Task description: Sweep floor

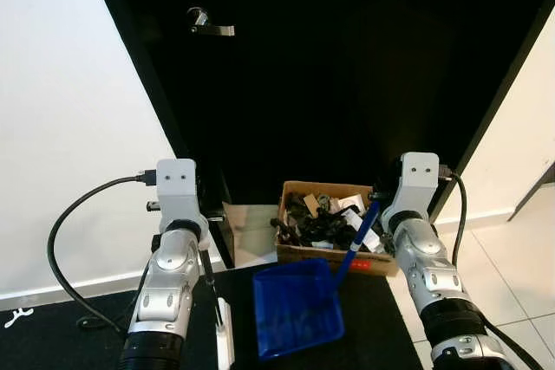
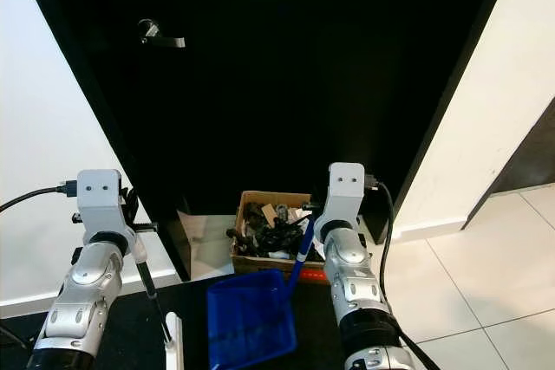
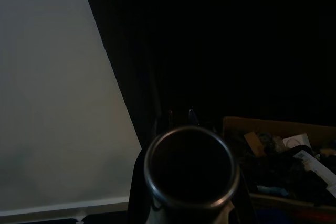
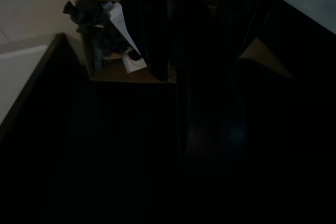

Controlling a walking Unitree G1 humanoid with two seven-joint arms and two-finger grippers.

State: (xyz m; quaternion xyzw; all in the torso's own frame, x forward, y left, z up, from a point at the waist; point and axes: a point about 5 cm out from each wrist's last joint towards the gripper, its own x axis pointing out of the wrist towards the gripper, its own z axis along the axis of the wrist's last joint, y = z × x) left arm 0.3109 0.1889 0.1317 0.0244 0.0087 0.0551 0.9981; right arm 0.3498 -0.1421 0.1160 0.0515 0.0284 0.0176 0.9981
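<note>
The right pincer [image 1: 375,207] is clamped on the blue plastic dustpan's [image 1: 297,307] handle. The left pincer [image 1: 205,259] grips a black broom stick [image 1: 210,288], before an open cardboard box of clutter [image 1: 325,224].

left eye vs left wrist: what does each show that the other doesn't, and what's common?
Left eye adds: the door handle, the blue dustpan held by its handle in the right end effector, and the tiled floor. Left wrist adds: a round tube end close up, dark inside. Shared: the black door, white wall and cardboard box of clutter.
</note>
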